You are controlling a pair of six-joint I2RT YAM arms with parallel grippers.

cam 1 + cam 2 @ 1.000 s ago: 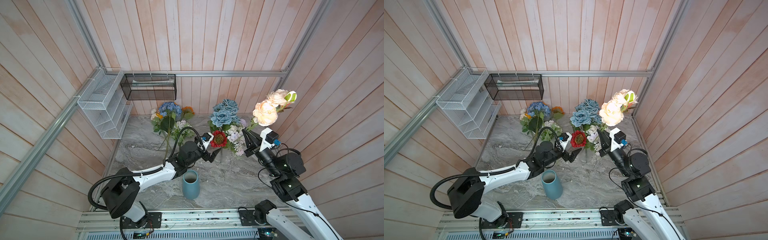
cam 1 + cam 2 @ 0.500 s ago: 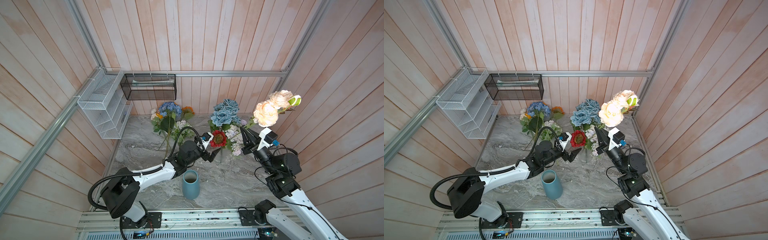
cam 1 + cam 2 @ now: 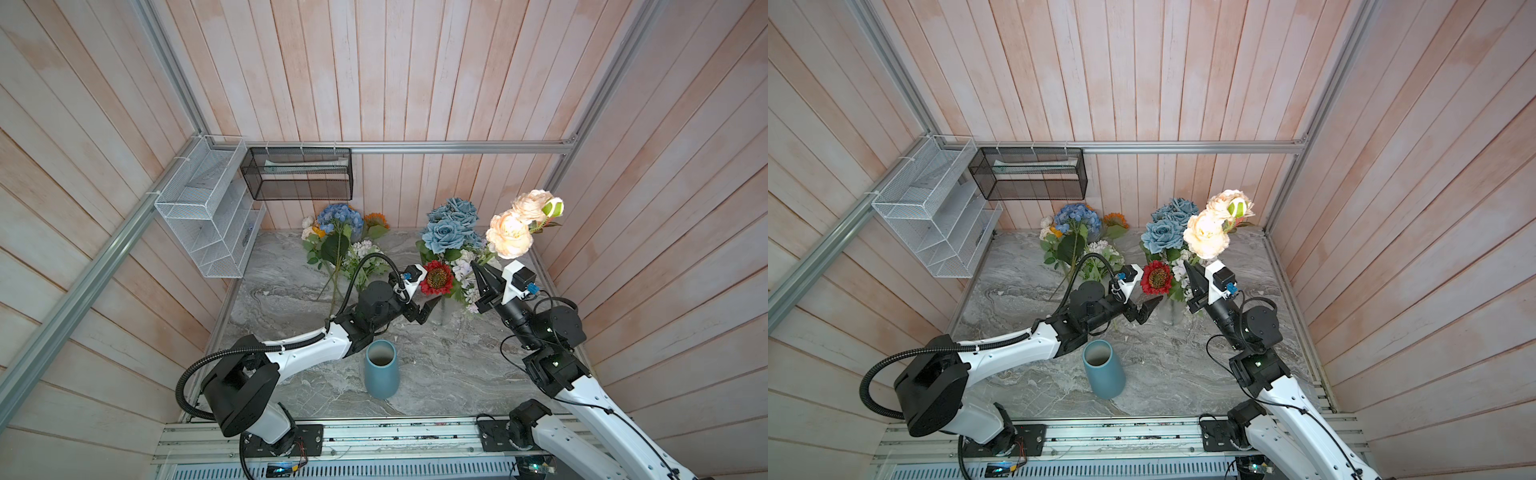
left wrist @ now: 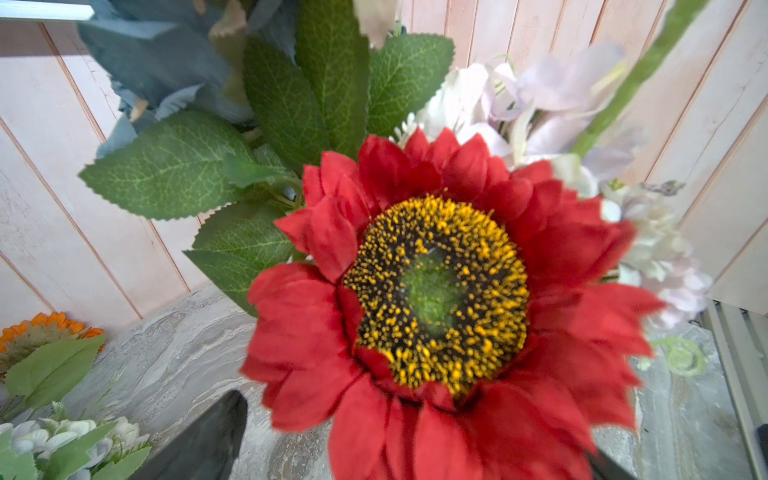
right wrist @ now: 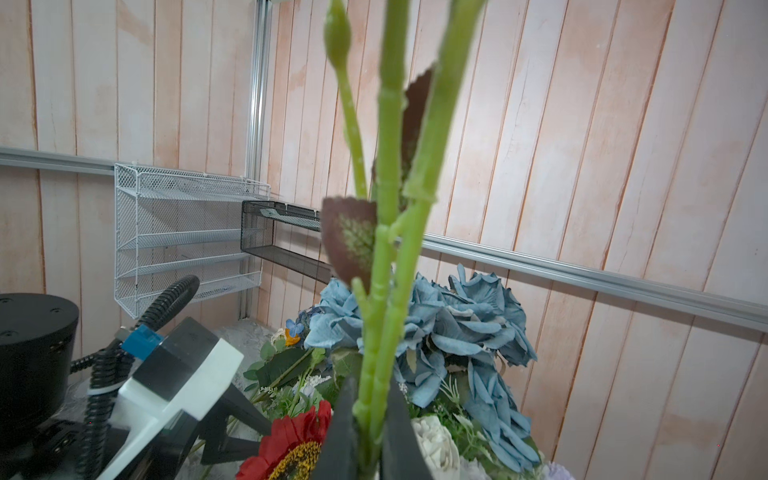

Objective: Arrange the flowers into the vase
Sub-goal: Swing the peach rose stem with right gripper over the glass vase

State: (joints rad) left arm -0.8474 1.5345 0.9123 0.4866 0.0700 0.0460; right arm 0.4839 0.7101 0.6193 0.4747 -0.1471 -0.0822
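Observation:
In both top views a blue vase [image 3: 381, 368] [image 3: 1102, 368] stands upright and empty near the front of the marble table. My right gripper [image 3: 478, 272] [image 3: 1188, 272] [image 5: 370, 395] is shut on the green stems of the peach roses [image 3: 509, 235] [image 3: 1206, 237], held upright above the table beside the back right bunch. That bunch has dusty-blue roses [image 3: 446, 230] [image 5: 465, 332], lilac blooms and a red flower [image 3: 436, 278] [image 4: 440, 291]. My left gripper [image 3: 428, 309] [image 3: 1148, 307] [image 4: 415, 432] is open just below the red flower, its fingers on either side.
A second bunch with a blue hydrangea [image 3: 340, 216] and an orange sunflower [image 3: 376, 220] lies at the back left. A white wire rack [image 3: 208, 216] and a black mesh basket [image 3: 297, 174] hang on the walls. Metal rails [image 3: 374, 436] run along the front edge.
My right gripper has carried the peach roses a little to the left, closer to the back right bunch. The left arm has stayed still.

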